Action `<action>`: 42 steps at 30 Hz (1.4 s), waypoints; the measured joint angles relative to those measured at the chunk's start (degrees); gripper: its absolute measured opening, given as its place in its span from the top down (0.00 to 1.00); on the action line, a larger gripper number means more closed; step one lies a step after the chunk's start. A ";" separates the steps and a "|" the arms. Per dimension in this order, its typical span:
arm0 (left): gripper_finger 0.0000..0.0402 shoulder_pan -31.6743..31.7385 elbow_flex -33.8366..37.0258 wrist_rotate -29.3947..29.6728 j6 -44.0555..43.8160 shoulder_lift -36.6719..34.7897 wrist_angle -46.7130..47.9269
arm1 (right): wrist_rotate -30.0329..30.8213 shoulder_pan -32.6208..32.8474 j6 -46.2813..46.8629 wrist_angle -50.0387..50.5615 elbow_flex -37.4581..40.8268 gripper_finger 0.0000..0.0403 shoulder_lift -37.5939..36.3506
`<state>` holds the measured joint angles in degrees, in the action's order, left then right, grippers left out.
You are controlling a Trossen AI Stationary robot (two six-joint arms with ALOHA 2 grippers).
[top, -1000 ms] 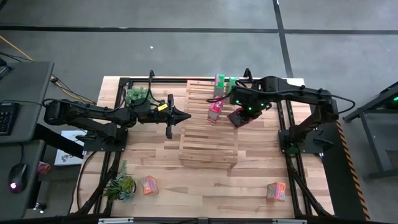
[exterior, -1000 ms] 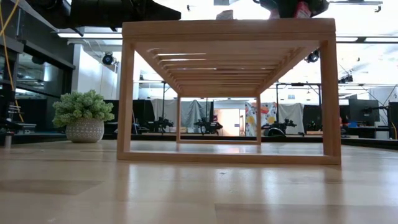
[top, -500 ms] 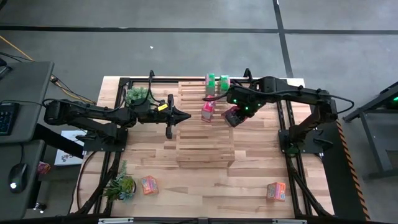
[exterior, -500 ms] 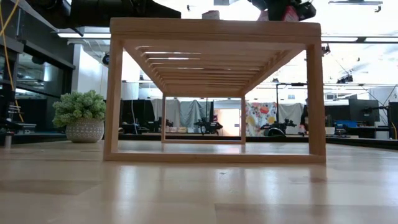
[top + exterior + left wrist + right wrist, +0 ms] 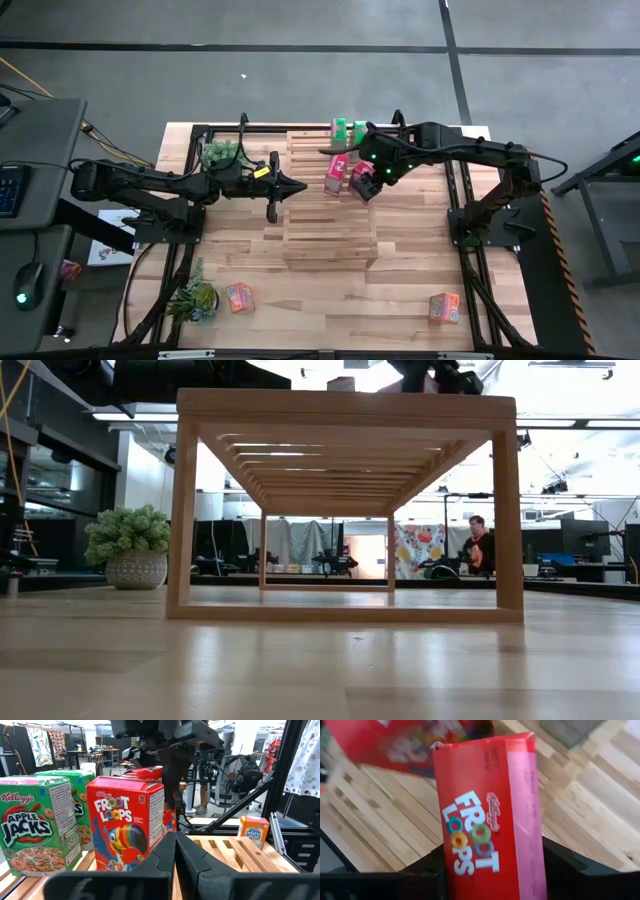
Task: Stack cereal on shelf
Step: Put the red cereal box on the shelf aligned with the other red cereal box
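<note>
- We saw the right gripper (image 5: pixel 364 184) over the far end of the shelf (image 5: pixel 328 225), its fingers part open with a red Froot Loops box (image 5: pixel 487 810) between them.
- A second red Froot Loops box (image 5: pixel 335 174) stood upright on the shelf top just beside the first one; in the left wrist view it (image 5: pixel 125 822) stood in front of the right arm.
- Two green Apple Jacks boxes (image 5: pixel 348 129) stood side by side at the shelf's far edge, behind the red boxes.
- The left gripper (image 5: pixel 290 186) waited by the shelf's left edge, fingers pressed together on nothing that we could see.
- One orange box (image 5: pixel 238 297) lay on the table near the front left, beside a potted plant (image 5: pixel 193 296); the other orange box (image 5: pixel 444 306) sat near the front right.
- In the low view, a person (image 5: pixel 478 547) showed in the room beyond the shelf.
</note>
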<state>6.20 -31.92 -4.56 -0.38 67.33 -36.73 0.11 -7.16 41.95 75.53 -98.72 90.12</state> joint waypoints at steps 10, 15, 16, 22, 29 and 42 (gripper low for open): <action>1.00 0.00 0.00 0.00 -0.01 -0.01 0.03 | -0.07 0.01 1.53 -1.45 -0.11 0.49 -0.13; 1.00 0.00 0.00 0.01 -0.02 -0.01 0.04 | -0.08 0.00 0.79 -1.77 -0.15 0.49 -0.98; 1.00 0.00 0.00 0.01 -0.02 0.00 0.03 | 0.40 0.02 0.51 -1.86 -0.15 0.49 -1.24; 1.00 0.00 0.00 0.02 -0.01 0.00 0.13 | 0.80 0.23 -0.43 -4.90 -0.16 0.49 -3.28; 1.00 0.00 0.00 0.02 -0.02 -0.02 0.10 | 0.78 0.57 -1.00 -6.75 -0.17 0.49 -4.32; 1.00 0.01 0.00 0.02 -0.02 -0.01 0.43 | 5.76 3.43 -2.02 -7.50 -0.20 0.49 -4.41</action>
<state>6.20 -31.92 -4.54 -0.40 67.32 -36.29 5.87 -3.73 39.93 68.03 -98.91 85.71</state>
